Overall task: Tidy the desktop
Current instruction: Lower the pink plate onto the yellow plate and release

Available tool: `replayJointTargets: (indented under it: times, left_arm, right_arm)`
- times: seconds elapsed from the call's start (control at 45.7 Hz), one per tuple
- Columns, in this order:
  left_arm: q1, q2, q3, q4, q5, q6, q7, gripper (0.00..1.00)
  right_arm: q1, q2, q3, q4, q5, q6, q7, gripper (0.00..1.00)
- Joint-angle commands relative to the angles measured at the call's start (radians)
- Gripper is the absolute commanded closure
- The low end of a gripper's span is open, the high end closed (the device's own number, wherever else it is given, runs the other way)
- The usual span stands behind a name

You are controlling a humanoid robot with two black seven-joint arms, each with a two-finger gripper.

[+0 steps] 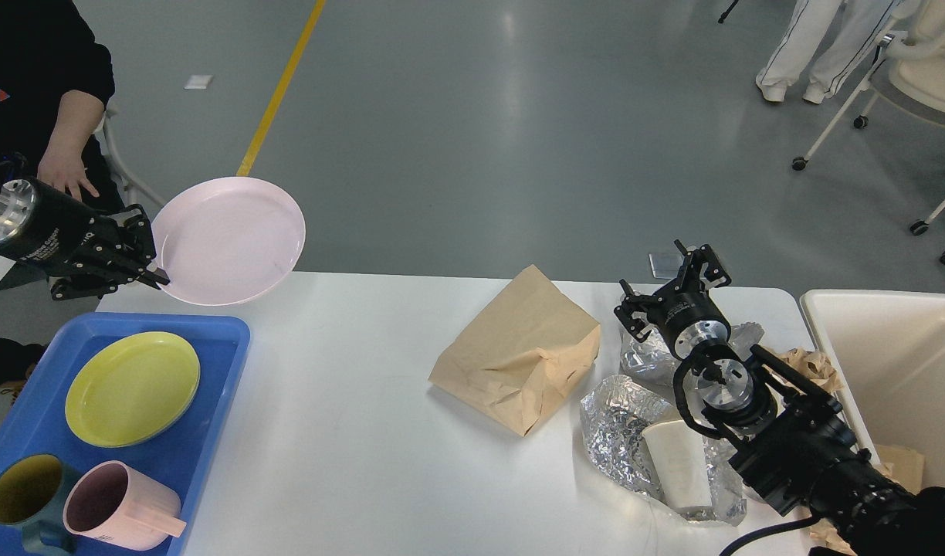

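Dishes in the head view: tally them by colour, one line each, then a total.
Pink: 2, the pink plate pinched at its rim by the left tool and the pink mug in the blue tray.
Yellow-green: 1, the yellow-green plate.
Dark teal: 1, the teal mug.
Total: 4

From my remote station I see a glossy grey floor [519, 116] reflecting overhead light. A yellow line [281, 85] runs diagonally at far left. A white chair on castors [905, 85] stands at far right, beside a person's legs in white trousers [820, 46]. A seated person in black [32, 69] occupies the far left.
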Motion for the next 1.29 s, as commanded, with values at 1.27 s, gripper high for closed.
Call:
replayJointTargets:
  times: [1.27]
  left_arm:
    - [0.492, 0.086, -0.145, 0.213, 0.004, 0.161, -0.104, 0.97]
  right_arm:
    - [0.000, 0.000, 0.000, 0.000, 0.000, 0.000, 0.000, 0.00]
